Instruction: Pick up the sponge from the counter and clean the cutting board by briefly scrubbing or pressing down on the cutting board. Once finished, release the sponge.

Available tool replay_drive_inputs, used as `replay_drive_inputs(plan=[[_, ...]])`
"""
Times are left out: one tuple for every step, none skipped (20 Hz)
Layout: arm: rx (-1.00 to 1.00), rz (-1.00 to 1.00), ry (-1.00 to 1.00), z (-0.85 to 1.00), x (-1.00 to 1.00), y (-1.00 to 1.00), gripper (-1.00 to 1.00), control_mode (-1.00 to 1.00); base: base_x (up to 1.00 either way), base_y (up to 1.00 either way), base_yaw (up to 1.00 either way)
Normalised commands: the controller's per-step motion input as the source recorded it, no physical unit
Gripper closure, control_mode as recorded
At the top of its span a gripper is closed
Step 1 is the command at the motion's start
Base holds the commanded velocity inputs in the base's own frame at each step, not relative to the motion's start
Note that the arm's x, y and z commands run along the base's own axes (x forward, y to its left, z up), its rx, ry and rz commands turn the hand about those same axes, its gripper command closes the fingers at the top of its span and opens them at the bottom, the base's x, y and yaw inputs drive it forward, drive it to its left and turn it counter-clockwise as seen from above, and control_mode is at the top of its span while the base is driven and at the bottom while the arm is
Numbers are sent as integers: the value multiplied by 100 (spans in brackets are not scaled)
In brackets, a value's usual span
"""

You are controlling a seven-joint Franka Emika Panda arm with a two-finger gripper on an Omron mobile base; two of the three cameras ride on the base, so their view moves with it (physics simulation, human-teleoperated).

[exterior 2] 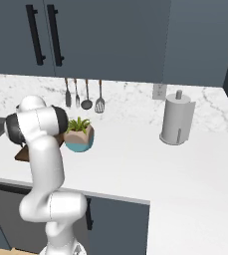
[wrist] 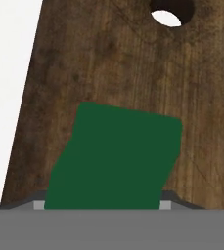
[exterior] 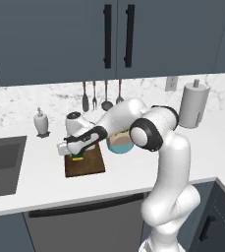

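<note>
The dark brown cutting board (exterior: pixel 88 165) lies on the white counter (exterior: pixel 45 187), and its hole (wrist: pixel 168 14) shows at the top of the hand view. My gripper (exterior: pixel 75 153) reaches down over the board's far left part, shut on the sponge (exterior: pixel 77 158). The sponge's dark green top (wrist: pixel 116 156) shows between the fingertips (wrist: pixel 166 205), with the board's wood (wrist: pixel 123 63) all around it. From the left base view the sponge's yellow underside appears to sit on the board. In the right base view my arm hides all but a corner of the board (exterior 2: pixel 20 154).
A teal pot with a plant (exterior 2: pixel 79 137) stands just right of the board. The dark sink (exterior: pixel 1 165) and a soap dispenser (exterior: pixel 41 123) are to the left. A paper towel roll (exterior: pixel 193 105) stands at the back right, and utensils (exterior: pixel 104 96) hang on the backsplash.
</note>
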Motion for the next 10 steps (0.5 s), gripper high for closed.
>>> replay_drive_inputs(plan=[[0, 0, 0, -34, -99, 0, 100, -100, 0, 0, 0], [0, 0, 0, -36, -99, 0, 100, -100, 0, 0, 0], [0, 0, 0, -36, -94, 0, 100, -100, 0, 0, 0], [0, 0, 0, -36, -88, 0, 100, -100, 0, 0, 0], [0, 0, 0, -36, -82, -2, 100, -100, 0, 0, 0], [0, 0, 0, -35, -66, -17, 100, -100, 0, 0, 0], [0, 0, 0, -34, -47, -35, 100, -100, 0, 0, 0], [0, 0, 0, -33, -41, -51, 100, -100, 0, 0, 0], [0, 0, 0, -32, -31, -59, 100, -100, 0, 0, 0], [0, 0, 0, -30, -24, -63, 100, -100, 0, 0, 0]])
